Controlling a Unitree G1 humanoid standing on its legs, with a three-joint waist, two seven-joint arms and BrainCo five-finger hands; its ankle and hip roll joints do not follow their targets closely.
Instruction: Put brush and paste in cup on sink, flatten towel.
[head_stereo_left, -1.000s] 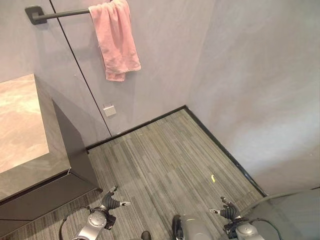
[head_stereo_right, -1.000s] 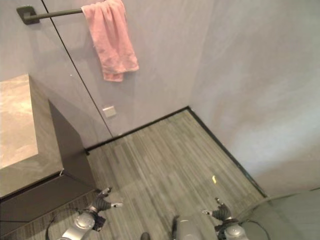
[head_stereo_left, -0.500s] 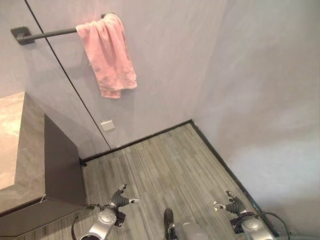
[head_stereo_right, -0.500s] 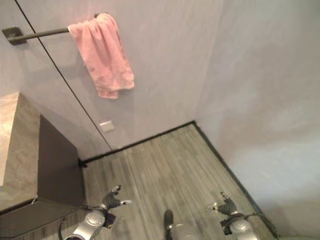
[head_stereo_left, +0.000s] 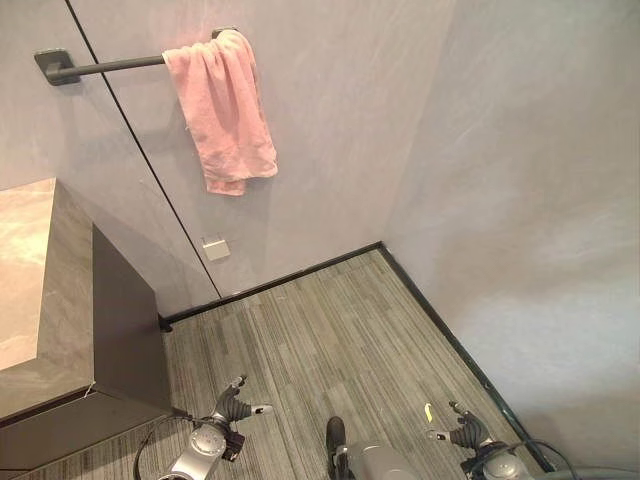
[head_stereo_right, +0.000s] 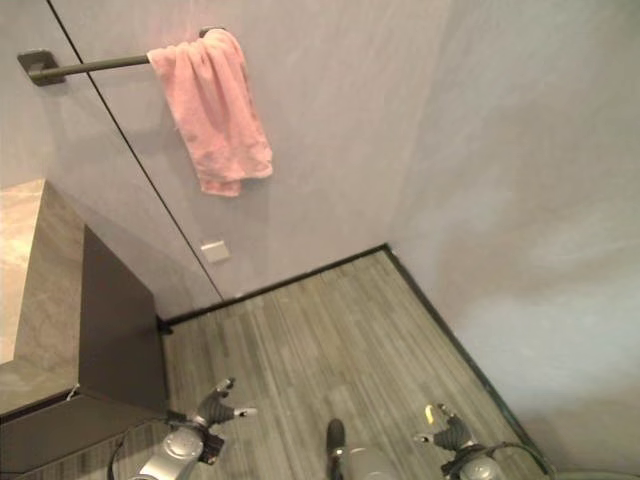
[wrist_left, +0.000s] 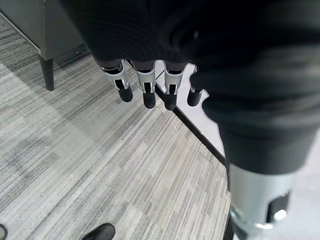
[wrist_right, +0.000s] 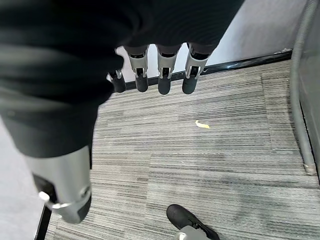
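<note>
1. while the pink towel (head_stereo_left: 223, 110) hangs bunched over the dark rail (head_stereo_left: 110, 66), the bench (head_stereo_left: 30, 290) stands below the rail.
2. far beneath the rail, left hand (head_stereo_left: 235, 409) and right hand (head_stereo_left: 462, 433) hang with fingers relaxed, empty.

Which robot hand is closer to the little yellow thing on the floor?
The right hand: the yellow scrap lies just beside it. The left hand is farther off.

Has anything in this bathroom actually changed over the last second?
Only the camera's view and the two hands have shifted; no object moved. The pink towel still hangs bunched on its rail, and both hands, left hand and right hand, stay low, open and holding nothing above the floor.
</note>
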